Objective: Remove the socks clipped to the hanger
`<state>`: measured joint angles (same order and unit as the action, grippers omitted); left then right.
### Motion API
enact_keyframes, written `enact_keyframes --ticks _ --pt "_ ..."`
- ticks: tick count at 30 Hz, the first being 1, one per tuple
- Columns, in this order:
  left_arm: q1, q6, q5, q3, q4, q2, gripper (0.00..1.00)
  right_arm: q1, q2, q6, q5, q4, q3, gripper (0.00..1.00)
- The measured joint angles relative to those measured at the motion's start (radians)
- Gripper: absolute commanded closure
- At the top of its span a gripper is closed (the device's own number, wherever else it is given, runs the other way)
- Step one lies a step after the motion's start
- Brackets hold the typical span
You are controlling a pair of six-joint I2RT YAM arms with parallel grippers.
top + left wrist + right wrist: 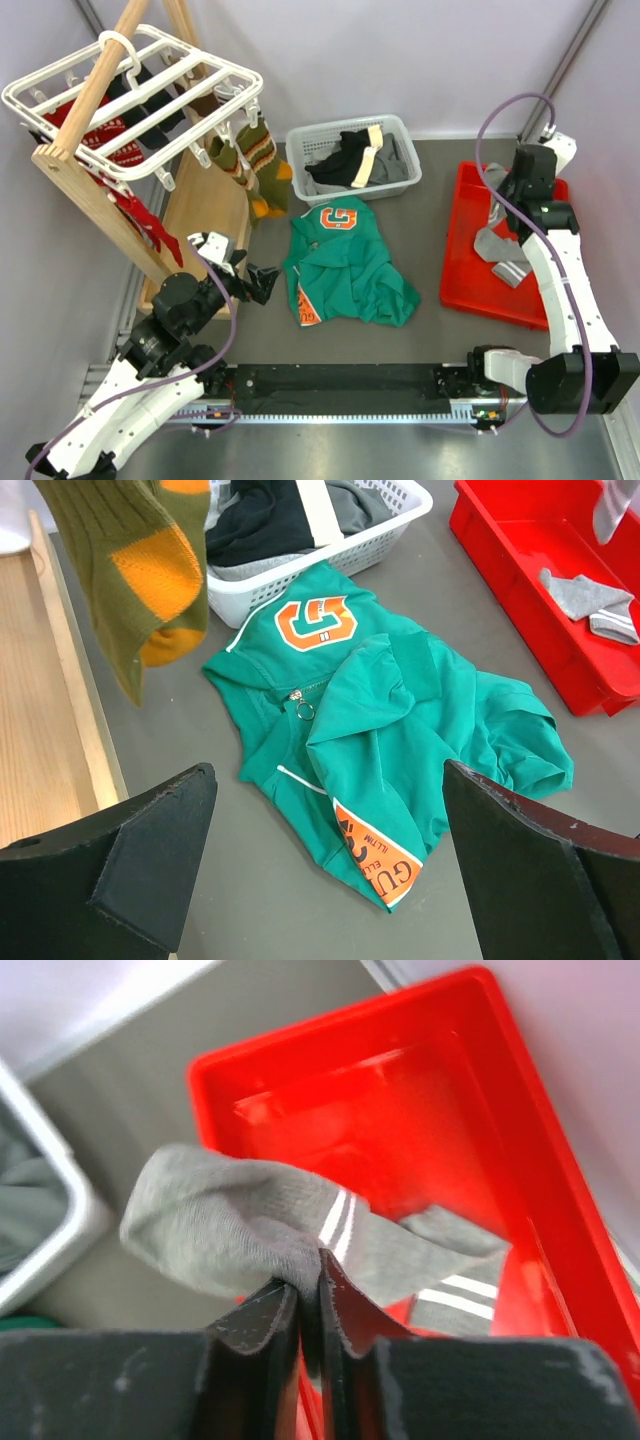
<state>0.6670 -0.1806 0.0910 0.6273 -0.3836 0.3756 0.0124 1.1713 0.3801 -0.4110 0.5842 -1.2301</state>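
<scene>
Over the red tray (462, 292) at 3 o'clock, right end effector (310, 1285) pinches a grey sock (225, 1225), probably to drop it. Left end effector (328, 780) gapes wide below striped socks (257, 150) clipped to the hanger (40, 96) at 10 o'clock.

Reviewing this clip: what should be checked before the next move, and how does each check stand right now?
1. Right gripper shut on the grey sock: ok.
2. That sock hangs over the red tray: ok.
3. Left gripper open, holding nothing: ok.
4. Hanger emptied of socks: not ok; the striped sock is among those clipped on.
5. Left gripper's way to the striped sock free of the wooden rack: cannot tell.
</scene>
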Motion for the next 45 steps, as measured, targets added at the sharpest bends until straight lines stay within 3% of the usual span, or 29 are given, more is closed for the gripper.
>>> enact_keyframes --ticks 1,4,7,14,21,30,36,45 --pt "0.000 0.001 0.000 0.000 0.001 0.000 0.01 -0.015 0.000 0.005 -0.003 0.000 0.011 0.72" --pt "0.000 0.004 0.000 0.000 0.005 0.000 0.01 -0.035 0.007 0.013 -0.013 0.012 0.045 0.55" --pt "0.000 0.008 0.000 0.000 0.010 0.000 0.01 -0.036 0.030 0.013 -0.029 0.034 0.048 0.47" --pt "0.000 0.012 0.000 0.000 0.010 -0.001 0.01 -0.034 0.021 0.009 -0.031 0.044 0.039 0.46" --pt "0.000 0.019 0.000 -0.002 0.010 -0.014 0.01 0.010 -0.083 0.013 0.223 -0.153 0.091 0.44" --pt "0.000 0.024 0.006 -0.002 0.011 -0.026 0.01 0.335 0.080 -0.012 0.489 -0.446 0.099 0.43" --pt "0.000 0.026 0.016 -0.002 0.011 -0.036 0.01 0.567 0.325 -0.033 0.523 -0.487 -0.117 0.43" --pt "0.000 0.026 0.057 -0.002 0.011 -0.077 0.01 0.814 0.465 -0.071 0.530 -0.634 -0.267 0.37"
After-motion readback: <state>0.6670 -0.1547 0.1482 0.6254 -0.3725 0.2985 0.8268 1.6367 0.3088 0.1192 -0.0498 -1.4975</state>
